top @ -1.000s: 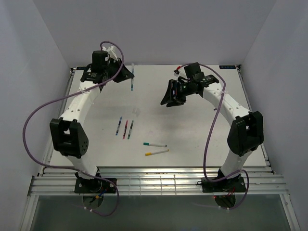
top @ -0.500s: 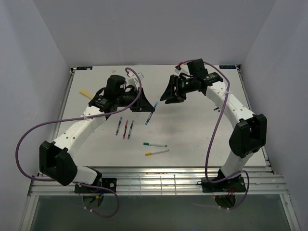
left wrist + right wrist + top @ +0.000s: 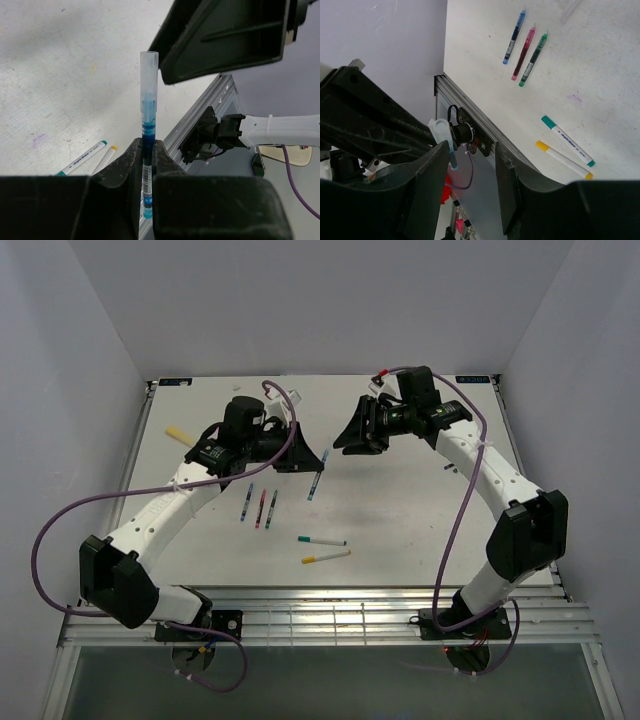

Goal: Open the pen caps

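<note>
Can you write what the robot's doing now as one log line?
left gripper: shut on blue pen | right gripper: open beside clear cap | clear cap: on pen

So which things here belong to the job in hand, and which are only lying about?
Job in hand: held blue pen; clear cap; left claw; right claw.
Lying about: second blue pen; pink pen; green pen; green-ended white pen; yellow-ended white pen; yellow highlighter.

Pens (image 3: 259, 508) mid-way; table (image 3: 400, 510) apparently free rightward.
</note>
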Tool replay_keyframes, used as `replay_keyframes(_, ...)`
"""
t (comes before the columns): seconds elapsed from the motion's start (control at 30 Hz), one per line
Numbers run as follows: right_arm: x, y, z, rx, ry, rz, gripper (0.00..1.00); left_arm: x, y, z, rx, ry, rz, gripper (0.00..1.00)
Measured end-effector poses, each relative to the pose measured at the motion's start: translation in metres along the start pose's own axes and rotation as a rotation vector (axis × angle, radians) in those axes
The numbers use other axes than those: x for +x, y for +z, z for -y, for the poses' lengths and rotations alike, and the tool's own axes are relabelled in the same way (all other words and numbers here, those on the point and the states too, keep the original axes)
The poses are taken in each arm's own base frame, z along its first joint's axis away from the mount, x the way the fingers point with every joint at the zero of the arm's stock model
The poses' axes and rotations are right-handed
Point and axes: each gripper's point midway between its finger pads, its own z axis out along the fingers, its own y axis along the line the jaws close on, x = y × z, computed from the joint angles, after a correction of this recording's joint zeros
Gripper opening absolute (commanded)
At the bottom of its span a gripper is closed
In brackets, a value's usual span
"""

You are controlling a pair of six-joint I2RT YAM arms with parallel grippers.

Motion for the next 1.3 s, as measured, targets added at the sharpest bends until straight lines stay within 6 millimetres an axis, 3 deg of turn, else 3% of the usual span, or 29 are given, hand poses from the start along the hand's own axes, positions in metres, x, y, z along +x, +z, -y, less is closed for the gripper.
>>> replay_keyframes(0.37,0.018,-0.024,-0.023,-0.097,-0.082,0.07,0.47,-0.004,0.021,-0.005,0.009,-0.142,-0.022,0.0)
replay_keyframes(0.63,0.012,-0.018,-0.024,-0.124,-0.081,0.067,0.47,-0.01,0.022,0.011,0.094,-0.16,-0.007,0.0)
replay_keyframes(1.03,0.011,-0.013,-0.022,-0.147,-0.064,0.071,0.44,0.003,0.013,0.021,0.16,-0.185,-0.02,0.0)
replay_keyframes(1.3,0.007,-0.009,-0.026,-0.183,-0.051,0.068,0.34,-0.001,0.012,0.031,0.208,-0.192,-0.013,0.0)
